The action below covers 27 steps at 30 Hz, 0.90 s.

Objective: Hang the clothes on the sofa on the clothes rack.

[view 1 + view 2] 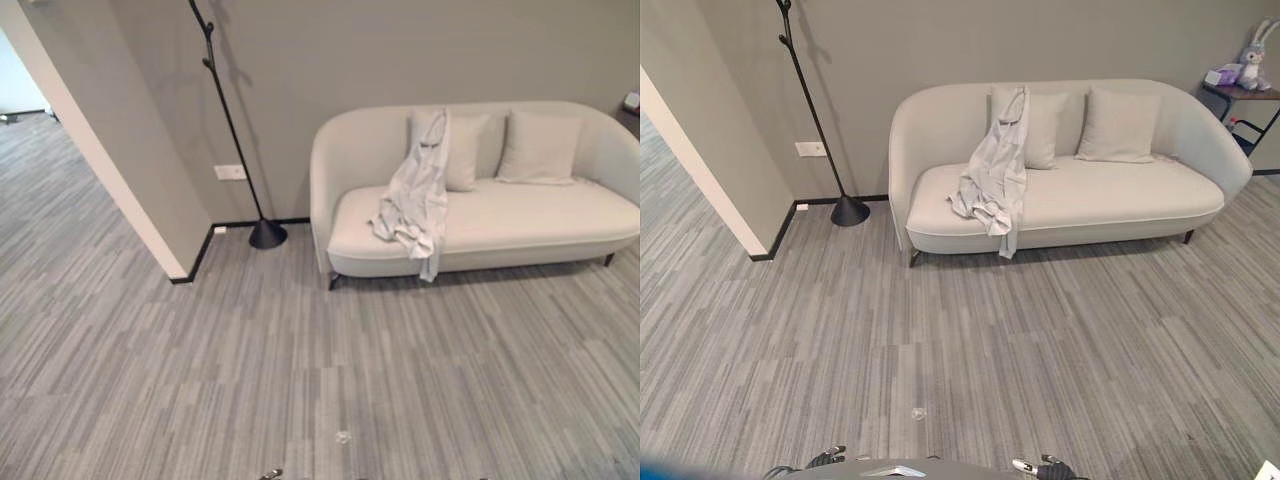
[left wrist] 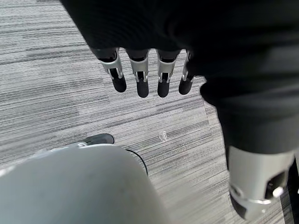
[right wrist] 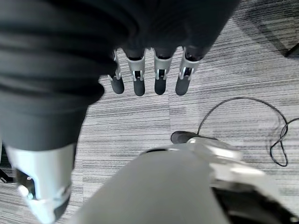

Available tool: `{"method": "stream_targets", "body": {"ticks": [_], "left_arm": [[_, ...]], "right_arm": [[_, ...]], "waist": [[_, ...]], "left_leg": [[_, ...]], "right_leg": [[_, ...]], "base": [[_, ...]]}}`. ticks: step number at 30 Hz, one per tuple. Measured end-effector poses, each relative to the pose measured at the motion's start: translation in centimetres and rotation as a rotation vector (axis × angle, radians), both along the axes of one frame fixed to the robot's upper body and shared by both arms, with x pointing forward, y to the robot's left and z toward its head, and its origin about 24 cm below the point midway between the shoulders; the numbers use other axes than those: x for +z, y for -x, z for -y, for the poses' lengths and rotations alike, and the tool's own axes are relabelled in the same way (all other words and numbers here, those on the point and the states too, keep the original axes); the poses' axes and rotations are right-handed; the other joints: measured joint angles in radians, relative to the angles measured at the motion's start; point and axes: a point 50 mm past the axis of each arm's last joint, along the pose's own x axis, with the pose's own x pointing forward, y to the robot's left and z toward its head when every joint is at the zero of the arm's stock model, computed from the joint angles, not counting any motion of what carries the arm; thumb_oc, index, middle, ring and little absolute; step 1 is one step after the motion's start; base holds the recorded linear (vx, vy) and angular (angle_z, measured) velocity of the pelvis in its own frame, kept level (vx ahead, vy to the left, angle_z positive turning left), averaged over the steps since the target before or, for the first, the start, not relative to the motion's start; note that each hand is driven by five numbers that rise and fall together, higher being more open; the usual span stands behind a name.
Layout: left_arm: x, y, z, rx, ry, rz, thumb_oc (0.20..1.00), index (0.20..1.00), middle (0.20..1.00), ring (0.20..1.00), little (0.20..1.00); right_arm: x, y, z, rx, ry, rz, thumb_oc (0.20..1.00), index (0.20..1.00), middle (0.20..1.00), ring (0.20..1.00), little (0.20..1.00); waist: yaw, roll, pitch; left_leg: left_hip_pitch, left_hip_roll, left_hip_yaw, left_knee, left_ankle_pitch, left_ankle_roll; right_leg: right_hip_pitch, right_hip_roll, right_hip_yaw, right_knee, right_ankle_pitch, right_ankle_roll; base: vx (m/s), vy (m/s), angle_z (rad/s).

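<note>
**Shirt on the sofa, robot not yet near**

One pale garment [image 1: 995, 175] lies draped over the sofa [image 1: 1140, 205], its top hooked over the backrest by the left cushion [image 1: 1045, 128], its tail spilling across the seat and hanging off the front edge. It looks limp and thin, likely to slip and bunch when lifted. There are two cushions, the second [image 1: 1122, 125] just to the right, well clear of the cloth.

One rack [image 1: 812, 110] stands left of the sofa, a slim black pole on a round base by the wall corner, with short pegs up its stem.

Both hands hang low over the carpet, empty. The left hand [image 2: 140, 74] has its fingers straight and loose, and so does the right hand [image 3: 149, 74].

I'd say nothing has started: the approach is the step in hand. Next the robot needs to walk to the sofa's left half and take the cloth high up, near the backrest, so it lifts free.

A side table [image 1: 1245, 92] with one toy rabbit [image 1: 1252, 60] stands far right.
</note>
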Motion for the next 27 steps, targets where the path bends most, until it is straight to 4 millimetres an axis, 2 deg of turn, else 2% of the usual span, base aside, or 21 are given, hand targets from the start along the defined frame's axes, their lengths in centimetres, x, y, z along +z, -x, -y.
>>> {"method": "stream_targets", "body": {"ticks": [4, 8, 13, 27], "left_arm": [[-0.01, 0.07, 0.06, 0.0, 0.004, 0.0, 1.0, 1.0, 1.0, 1.0, 1.0], [0.06, -0.2, 0.13, 0.001, 0.006, 0.015, 1.0, 1.0, 1.0, 1.0, 1.0], [0.07, -0.42, 0.49, -0.041, 0.004, 0.021, 1.0, 1.0, 1.0, 1.0, 1.0], [0.1, -0.43, 0.23, -0.02, -0.016, 0.026, 1.0, 1.0, 1.0, 1.0, 1.0]], "right_arm": [[0.09, -0.04, 0.4, 0.001, 0.01, 0.001, 1.0, 1.0, 1.0, 1.0, 1.0], [0.25, -0.14, 1.04, 0.002, 0.026, 0.003, 1.0, 1.0, 1.0, 1.0, 1.0], [0.28, -0.38, 1.02, 0.003, 0.026, 0.009, 1.0, 1.0, 1.0, 1.0, 1.0], [0.29, -0.46, 1.01, 0.003, 0.028, 0.011, 1.0, 1.0, 1.0, 1.0, 1.0]], "waist": [[-0.001, 0.011, 0.014], [-0.001, 0.026, 0.019], [-0.002, 0.022, 0.022], [-0.001, 0.009, 0.03]], "left_leg": [[0.015, -0.003, 0.002, -0.019, 0.005, -0.008], [0.02, -0.002, 0.002, -0.025, 0.007, -0.012], [0.02, -0.002, 0.002, -0.025, 0.008, -0.013], [0.019, -0.002, 0.001, -0.026, 0.008, -0.014]], "right_leg": [[0.039, 0.002, 0.003, -0.069, 0.034, 0.002], [0.04, 0.003, 0.0, -0.07, 0.035, 0.002], [0.04, 0.004, 0.0, -0.069, 0.035, 0.002], [0.039, 0.004, 0.0, -0.069, 0.035, 0.002]], "base": [[0.0, 0.0, 0.0], [0.0, 0.0, 0.0], [0.0, 0.0, 0.0], [0.0, 0.0, 0.0]]}}
